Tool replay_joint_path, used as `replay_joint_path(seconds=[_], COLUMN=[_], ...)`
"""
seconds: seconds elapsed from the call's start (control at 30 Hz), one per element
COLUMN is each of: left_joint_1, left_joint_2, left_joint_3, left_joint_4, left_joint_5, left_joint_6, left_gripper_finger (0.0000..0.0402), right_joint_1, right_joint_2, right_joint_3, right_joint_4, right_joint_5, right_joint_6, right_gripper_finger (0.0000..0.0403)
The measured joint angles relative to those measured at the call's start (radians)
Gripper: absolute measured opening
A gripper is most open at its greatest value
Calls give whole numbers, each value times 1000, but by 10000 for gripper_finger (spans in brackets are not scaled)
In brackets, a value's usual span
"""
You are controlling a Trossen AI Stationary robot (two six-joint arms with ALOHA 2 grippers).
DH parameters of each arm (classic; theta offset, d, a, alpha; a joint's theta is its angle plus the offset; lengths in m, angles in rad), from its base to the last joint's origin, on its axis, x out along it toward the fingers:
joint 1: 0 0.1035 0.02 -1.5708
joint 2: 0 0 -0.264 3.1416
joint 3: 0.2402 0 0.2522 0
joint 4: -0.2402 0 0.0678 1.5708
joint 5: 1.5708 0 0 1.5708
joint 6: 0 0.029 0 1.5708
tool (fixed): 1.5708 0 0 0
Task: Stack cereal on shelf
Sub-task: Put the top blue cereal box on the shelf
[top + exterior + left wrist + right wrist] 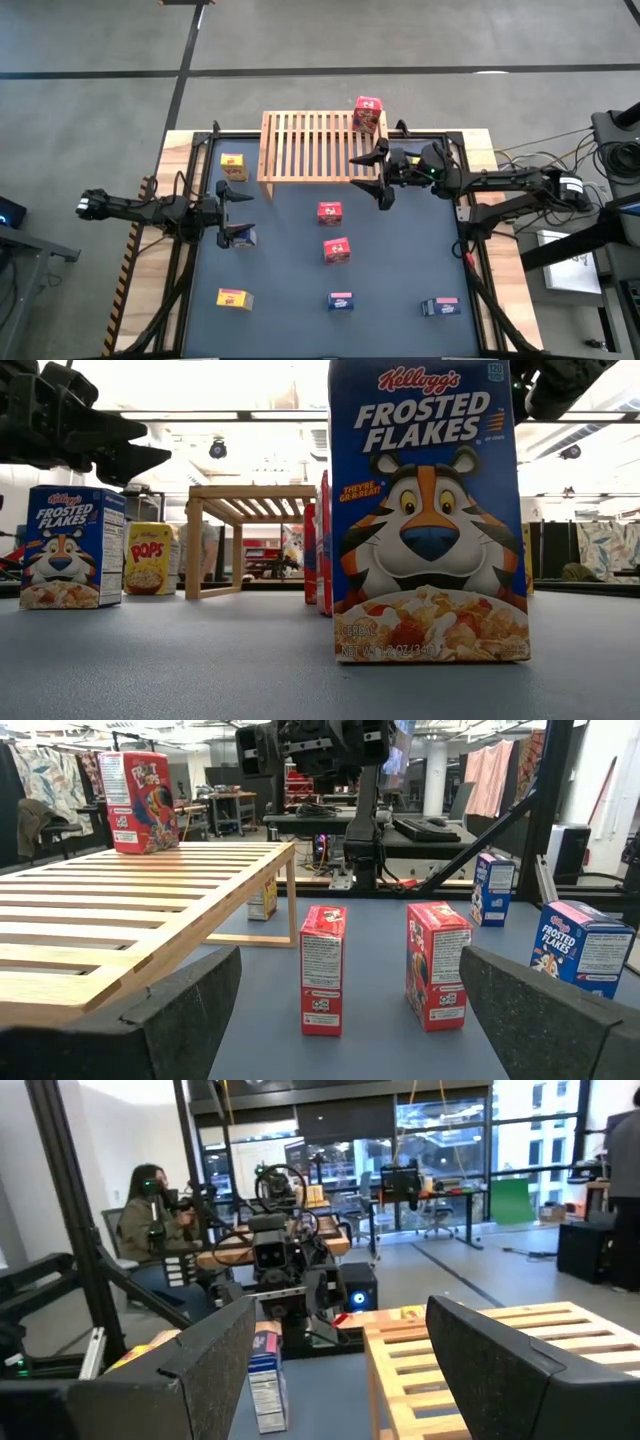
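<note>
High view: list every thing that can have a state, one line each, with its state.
shelf: upright on the mat, one box on its slats.
red box on shelf: standing at the far right corner.
two red boxes: on the mat, unstacked.
yellow boxes: on the mat, unstacked.
blue boxes: on the mat, unstacked.
left end effector: open, empty.
right end effector: open, empty.

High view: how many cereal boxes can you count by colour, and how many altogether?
red boxes: 3 (one of them on the rack)
yellow boxes: 3
blue boxes: 3
Total: 9 in the high view; anything under the rack is hidden from above.
</note>
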Motion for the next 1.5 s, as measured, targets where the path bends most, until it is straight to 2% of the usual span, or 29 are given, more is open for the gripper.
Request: replay_joint_path(seconds=[1.5], left_joint_1=[0], left_joint_2=[0], left_joint_3=[0], left_joint_4=[0], left_joint_5=[0], left_joint_6=[0], left_gripper_finger=[359], right_joint_1=[45], right_joint_2=[0], right_joint_3=[1], right_joint_4=[-2], right_joint_5=[1], right_joint_6=[-49], right_gripper_finger=[283])
